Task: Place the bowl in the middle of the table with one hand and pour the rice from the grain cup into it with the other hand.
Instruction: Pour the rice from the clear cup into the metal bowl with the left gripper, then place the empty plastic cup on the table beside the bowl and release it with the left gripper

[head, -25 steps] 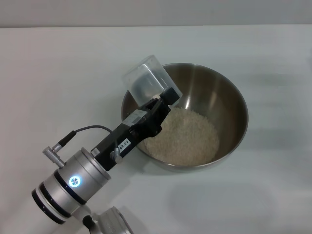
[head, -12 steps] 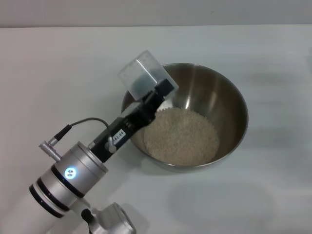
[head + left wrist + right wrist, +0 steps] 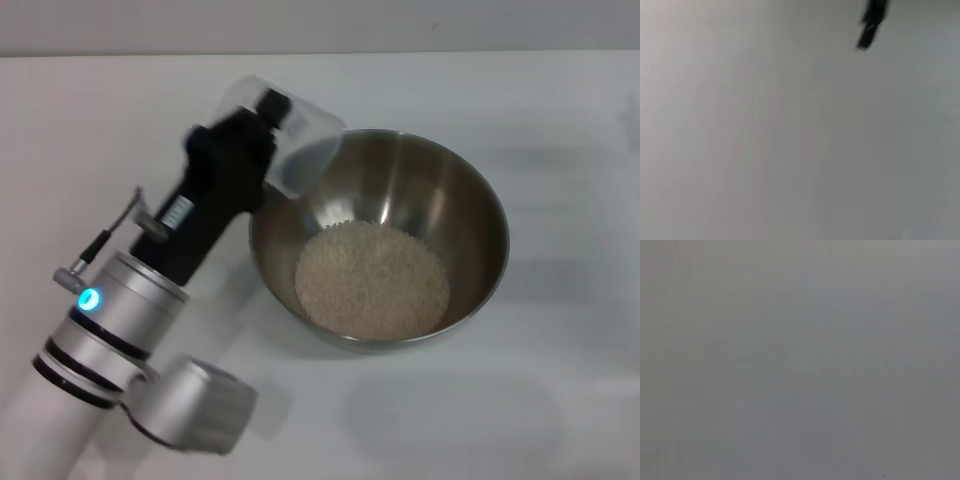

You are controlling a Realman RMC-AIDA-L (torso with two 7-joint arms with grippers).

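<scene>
From the head view, the left gripper (image 3: 268,125) had swung away from the bowl (image 3: 470,215) since a second earlier: then it reached in over the near-left rim with the grain cup (image 3: 290,140) tipped mouth-down toward the heap; now the wrist had rolled and drawn back to the left, carrying the cup with it. The fingers were clamped on the cup, which hung over the bowl's upper-left rim and looked empty. Its long axis lay tilted, running from the gripper down and to the right, with the open mouth aimed at the bowl's inner wall rather than straight down. The rice (image 3: 372,278) sat as a pale heap in the bottom of the bowl, and the bowl itself rested near the middle of the counter (image 3: 560,400), unmoved across the three moments. By my judgement the pour was finished and what remained was to set the cup down clear of the bowl. No right arm appeared here.

The left wrist view gave only blank pale surface and one small dark, blurred shape at an edge, too vague to name.

The right wrist view showed plain grey and nothing else; the right gripper's own fingers were not visible, so that arm seemed parked out of sight.
</scene>
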